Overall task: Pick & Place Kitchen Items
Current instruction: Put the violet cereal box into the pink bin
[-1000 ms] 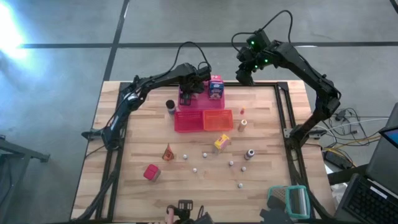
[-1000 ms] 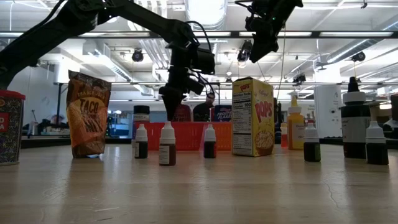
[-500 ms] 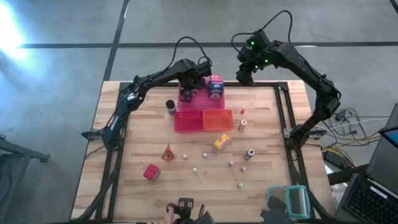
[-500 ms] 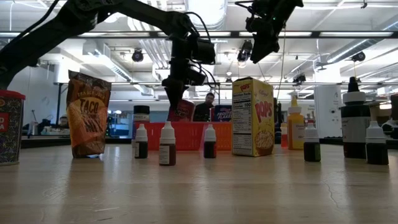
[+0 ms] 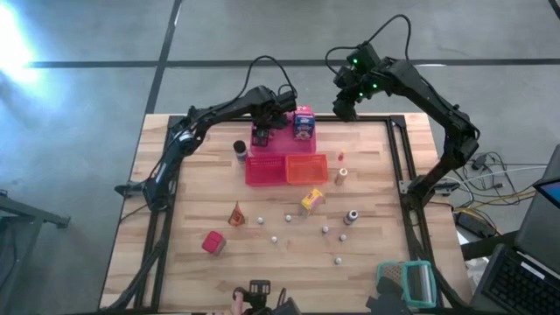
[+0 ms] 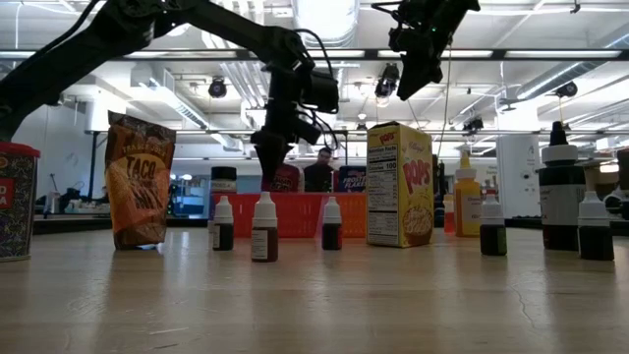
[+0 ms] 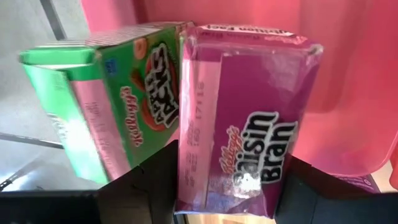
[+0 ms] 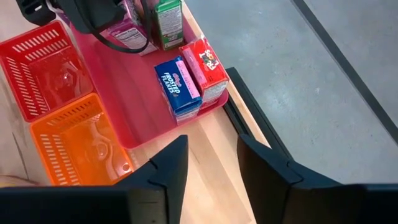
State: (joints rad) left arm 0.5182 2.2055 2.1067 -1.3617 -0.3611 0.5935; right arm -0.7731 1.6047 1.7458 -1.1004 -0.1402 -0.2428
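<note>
- From overhead my left gripper (image 5: 262,131) was mostly hidden under its own wrist, so I judged the grip from the left wrist camera.
- There its two dark fingers (image 7: 155,186) pressed either side of the purple Raisin Bran carton (image 7: 239,118), clamped on it; the fingertips were cut off by the frame.
- A green Apple Jacks carton (image 7: 118,106) leaned right beside the purple one, touching it along one edge.
- Both cartons sat over the pink tray (image 8: 134,112), directly beneath the left gripper.
- Further along that tray, away from the left gripper, a blue Frosted Flakes carton (image 8: 177,87) and a red carton (image 8: 205,65) stood side by side, touching, at the tray's corner.
- Beside the tray, towards me, a red mesh basket (image 8: 43,68) and an orange mesh basket (image 8: 81,146) adjoined each other; I saw nothing in either.
- My right gripper (image 5: 344,107) hung in the air beyond the tray's corner, well above it, jaws parted and holding nothing.
- Nearer the table's front lay a red canister (image 5: 213,242), a taco mix pouch (image 6: 138,192), small dropper bottles (image 6: 263,228) and a Pops cereal box (image 6: 401,185).
- A teal-framed mesh thing (image 5: 409,280) sat at the table's near corner, partly cut off.
</note>
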